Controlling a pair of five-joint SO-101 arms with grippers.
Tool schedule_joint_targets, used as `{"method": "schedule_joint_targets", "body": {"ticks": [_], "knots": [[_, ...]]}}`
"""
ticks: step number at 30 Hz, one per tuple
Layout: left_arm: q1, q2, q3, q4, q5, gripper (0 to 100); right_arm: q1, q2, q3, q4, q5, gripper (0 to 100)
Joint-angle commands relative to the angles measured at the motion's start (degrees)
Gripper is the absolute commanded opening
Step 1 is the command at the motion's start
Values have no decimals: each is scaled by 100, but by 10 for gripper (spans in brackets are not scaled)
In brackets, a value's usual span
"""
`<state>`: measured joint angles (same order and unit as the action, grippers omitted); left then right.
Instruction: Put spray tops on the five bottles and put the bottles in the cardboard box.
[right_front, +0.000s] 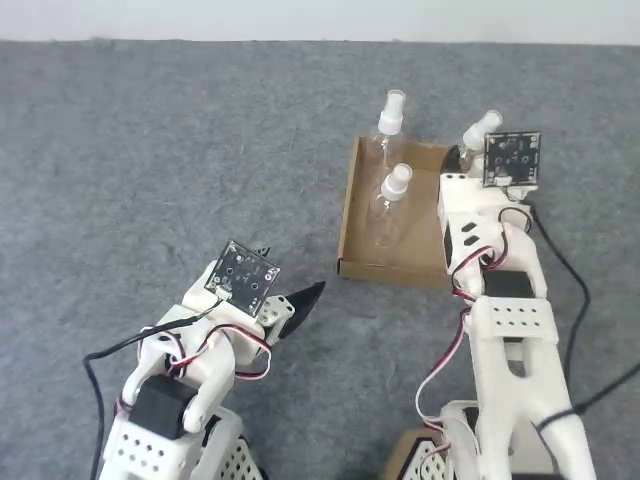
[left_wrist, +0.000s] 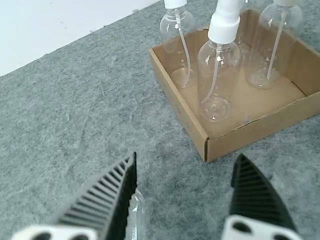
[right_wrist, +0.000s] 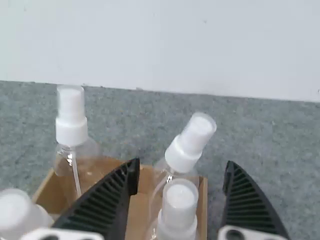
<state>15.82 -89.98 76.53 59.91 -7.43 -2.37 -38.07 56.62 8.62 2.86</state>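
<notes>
The cardboard box (right_front: 352, 215) lies on the grey mat, right of centre, with several clear bottles standing in it, each with a white spray top. One bottle (right_front: 389, 125) stands at the far corner and another (right_front: 392, 200) in the middle. A tilted spray top (right_front: 481, 130) shows beside the right arm. My right gripper (right_wrist: 181, 169) hangs open over the box's right side, with a capped bottle (right_wrist: 177, 207) between its fingers and untouched by them. My left gripper (right_front: 295, 280) is open and empty over the mat, short of the box (left_wrist: 200, 135).
The right arm (right_front: 500, 250) stretches over the box's near right corner and hides that part. Open grey mat spreads to the left and behind the box. A white wall (right_wrist: 160, 40) rises beyond the mat's far edge.
</notes>
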Motion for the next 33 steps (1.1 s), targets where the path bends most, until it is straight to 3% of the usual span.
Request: {"method": "schedule_joint_targets", "body": {"ticks": [1, 6, 12, 20, 27, 33], "knots": [[0, 26, -22, -132, -44, 282, -101, -593, -624, 681, 53, 217], [-88, 62, -101, 0, -70, 259, -629, -1262, -659, 1877, 53, 217], [-1266, 246, -637, 26, -167, 262, -1156, -2185, -651, 3468, 79, 214], [-2171, 2681, -1982, 255, -589, 270, -1499, -2659, -642, 6070, 88, 216], [-2330, 4686, -3556, 1565, -1257, 269, -1508, -2668, -369, 6809, 97, 226], [-2374, 5547, -3705, 1714, -1653, 272, -1499, -2668, 114, 6870, 571, 316]]}}
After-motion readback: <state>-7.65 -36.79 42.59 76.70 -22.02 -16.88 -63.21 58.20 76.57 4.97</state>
